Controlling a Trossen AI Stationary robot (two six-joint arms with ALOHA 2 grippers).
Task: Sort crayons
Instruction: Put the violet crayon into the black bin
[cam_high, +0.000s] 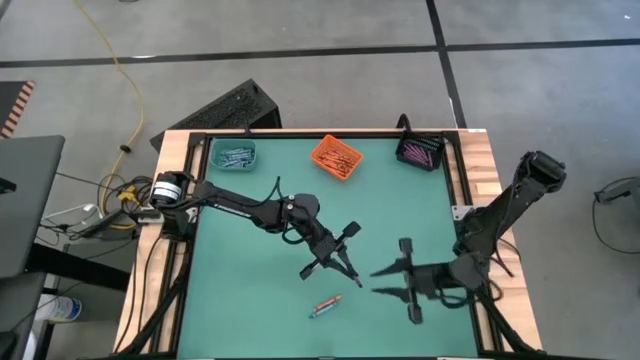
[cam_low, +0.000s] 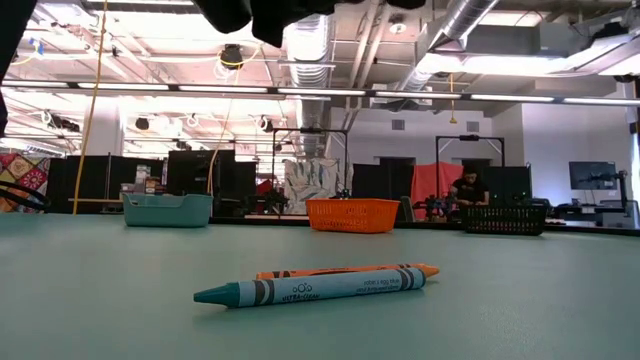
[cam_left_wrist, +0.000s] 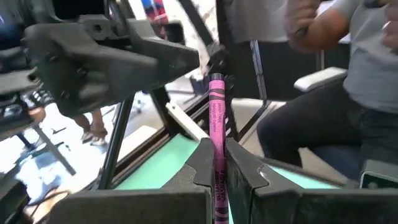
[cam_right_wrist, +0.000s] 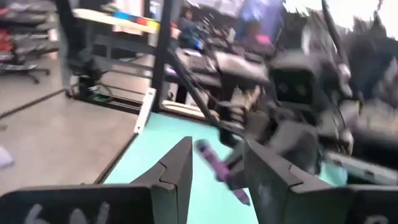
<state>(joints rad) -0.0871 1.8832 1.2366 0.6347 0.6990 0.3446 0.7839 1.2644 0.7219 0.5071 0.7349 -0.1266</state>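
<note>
- Left pincer (cam_high: 352, 272) is mid-tabletop, fingers (cam_left_wrist: 202, 163) pinching a purple-pink crayon (cam_left_wrist: 216, 124) that sticks out past the tips.
- Right pincer (cam_high: 385, 280) sits just beside it, pointing at the left one; its fingers (cam_right_wrist: 180, 167) are spread, holding nothing. The same purple-pink crayon shows between and beyond them in the right wrist view.
- Two loose crayons lie side by side and touching on the green tabletop (cam_high: 250, 290), near the front edge, below both pincers: a blue-grey crayon (cam_low: 312, 289) in front and an orange crayon (cam_low: 350, 270) right behind it.
- Along the far edge: teal bin (cam_high: 233, 155) with blue-grey crayons, orange bin (cam_high: 336, 157) with orange ones, black bin (cam_high: 420, 152) with purple-pink ones.
- A seated person (cam_left_wrist: 336, 93) shows beyond the tabletop in the left wrist view.
</note>
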